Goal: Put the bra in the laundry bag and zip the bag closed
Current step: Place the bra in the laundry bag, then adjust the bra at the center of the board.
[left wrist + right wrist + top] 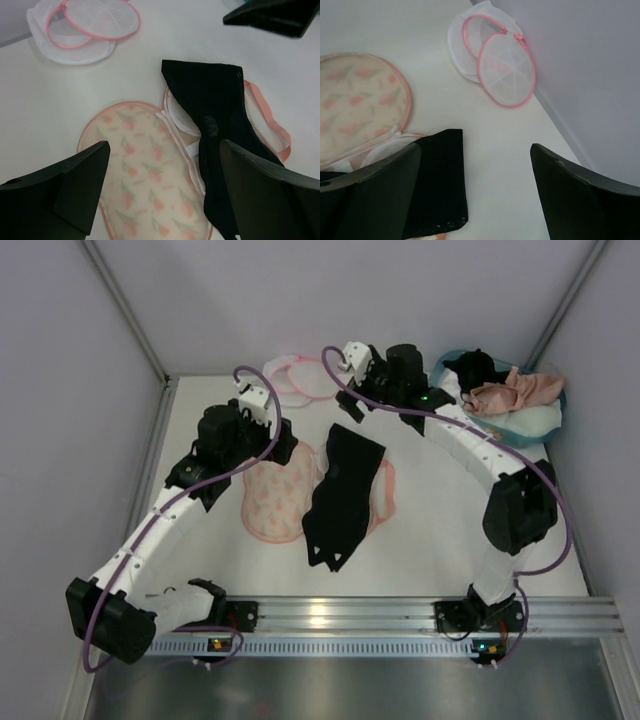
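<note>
Left gripper [164, 150]: I see the fingers spread wide with nothing between them, hanging over the tulip-print pouch [145, 170] at centre frame.
Right gripper [476, 150]: also fully apart and empty, above the upper end of the black garment [440, 185].
Bra [515, 390]: black, lying flat on the open tulip-print pouch, centre of the top view.
Laundry bag [300, 380]: tulip-print with a pink rim, lying open under the bra, centre of the table.

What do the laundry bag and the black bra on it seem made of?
The laundry bag looks like thin, sheer tulip-print fabric, with a pink fabric rim. The bra, laid flat, looks like smooth black cloth, perhaps stretchy; too small to be sure.
</note>
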### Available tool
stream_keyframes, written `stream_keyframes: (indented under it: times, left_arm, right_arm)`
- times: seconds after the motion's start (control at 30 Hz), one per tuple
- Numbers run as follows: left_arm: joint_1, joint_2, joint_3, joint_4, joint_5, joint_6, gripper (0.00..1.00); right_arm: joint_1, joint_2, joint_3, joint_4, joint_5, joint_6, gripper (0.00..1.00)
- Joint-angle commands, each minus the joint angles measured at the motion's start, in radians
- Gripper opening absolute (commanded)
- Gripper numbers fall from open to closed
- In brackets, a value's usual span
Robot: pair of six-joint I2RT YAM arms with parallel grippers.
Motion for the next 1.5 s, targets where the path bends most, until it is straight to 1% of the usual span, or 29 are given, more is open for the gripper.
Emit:
stream_keyframes:
  times: [0.0,0.03,0.07,0.1,0.13,0.17,0.2,0.23,0.27,0.3,0.33,0.37,0.43,0.47,0.5,0.53,0.57,0.63,0.67,0.8,1.0,1.03,1.2,1.3,1.33,1.37,1.4,1.47]
  left_arm:
    - [0.006,0.016,0.011,-0.021,0.151,0.057,0.96]
    - [0.006,0.027,0.015,-0.049,0.211,0.08,0.95]
    - [0.006,0.05,0.021,-0.081,0.269,0.114,0.92]
    - [0.006,0.062,0.031,-0.17,0.397,0.195,0.92]
    - [0.006,0.073,0.035,-0.218,0.458,0.249,0.91]
    - [0.004,0.09,0.04,-0.276,0.504,0.368,0.89]
    - [0.003,0.093,0.034,-0.354,0.542,0.424,0.88]
    - [0.003,0.091,0.026,-0.399,0.581,0.488,0.88]
    - [-0.005,0.082,0.017,-0.433,0.581,0.615,0.88]
    - [-0.014,0.079,-0.001,-0.462,0.57,0.677,0.88]
    - [-0.031,0.076,-0.012,-0.526,0.54,0.74,0.88]
    - [-0.075,0.071,-0.023,-0.554,0.524,0.856,0.87]
    - [-0.132,0.062,-0.081,-0.563,0.478,0.927,0.87]
    - [-0.193,0.061,-0.101,-0.563,0.443,0.985,0.87]
    - [-0.223,0.062,-0.135,-0.563,0.417,1.005,0.87]
    - [-0.293,0.08,-0.149,-0.562,0.397,1.024,0.86]
    - [-0.322,0.093,-0.164,-0.559,0.377,1.05,0.85]
    - [-0.365,0.123,-0.173,-0.542,0.369,1.056,0.85]
    - [-0.399,0.157,-0.178,-0.509,0.363,1.053,0.84]
    - [-0.444,0.231,-0.175,-0.416,0.348,1.047,0.83]
    - [-0.499,0.357,-0.175,-0.37,0.317,1.065,0.74]
    - [-0.503,0.381,-0.176,-0.367,0.316,1.076,0.7]
    - [-0.527,0.415,-0.19,-0.335,0.3,1.076,0.58]
    - [-0.55,0.439,-0.209,-0.315,0.276,1.076,0.46]
    - [-0.559,0.455,-0.216,-0.312,0.262,1.075,0.37]
    - [-0.563,0.462,-0.219,-0.313,0.254,1.073,0.32]
    - [-0.572,0.469,-0.222,-0.313,0.25,1.072,0.21]
    - [-0.576,0.467,-0.227,-0.315,0.247,1.056,0.11]
  right_arm:
    - [-0.046,-0.11,0.019,-0.107,-0.048,0.183,0.91]
    - [-0.058,-0.098,0.031,-0.146,-0.089,0.216,0.83]
    - [-0.067,-0.088,0.043,-0.221,-0.112,0.287,0.81]
    - [-0.092,-0.076,0.056,-0.246,-0.149,0.325,0.8]
    - [-0.103,-0.075,0.054,-0.269,-0.174,0.362,0.78]
    - [-0.127,-0.072,0.042,-0.287,-0.191,0.432,0.77]
    - [-0.138,-0.073,0.028,-0.29,-0.212,0.466,0.77]
    - [-0.149,-0.076,0.016,-0.289,-0.225,0.494,0.76]
    - [-0.168,-0.078,-0.001,-0.287,-0.234,0.519,0.75]
    - [-0.175,-0.082,-0.03,-0.28,-0.235,0.519,0.76]
    - [-0.182,-0.087,-0.045,-0.274,-0.234,0.52,0.76]
    - [-0.192,-0.087,-0.07,-0.261,-0.232,0.525,0.75]
    - [-0.201,-0.081,-0.079,-0.244,-0.242,0.566,0.76]
    - [-0.207,-0.076,-0.079,-0.244,-0.246,0.58,0.76]
    - [-0.215,-0.065,-0.079,-0.246,-0.252,0.585,0.77]
    - [-0.218,-0.062,-0.079,-0.246,-0.255,0.589,0.77]
    - [-0.225,-0.059,-0.081,-0.246,-0.255,0.59,0.78]
    - [-0.231,-0.056,-0.084,-0.247,-0.254,0.593,0.78]
    - [-0.242,-0.053,-0.09,-0.249,-0.254,0.6,0.79]
    - [-0.274,-0.044,-0.119,-0.257,-0.286,0.631,0.79]
    - [-0.308,-0.058,-0.168,-0.247,-0.303,0.634,0.78]
    - [-0.314,-0.058,-0.174,-0.247,-0.304,0.636,0.78]
    - [-0.336,-0.056,-0.199,-0.235,-0.314,0.642,0.77]
    - [-0.34,-0.053,-0.216,-0.232,-0.317,0.643,0.77]
    - [-0.342,-0.05,-0.225,-0.232,-0.32,0.649,0.77]
    - [-0.342,-0.047,-0.229,-0.231,-0.324,0.652,0.77]
    - [-0.343,-0.045,-0.232,-0.23,-0.327,0.657,0.76]
    - [-0.345,-0.044,-0.248,-0.229,-0.331,0.659,0.76]
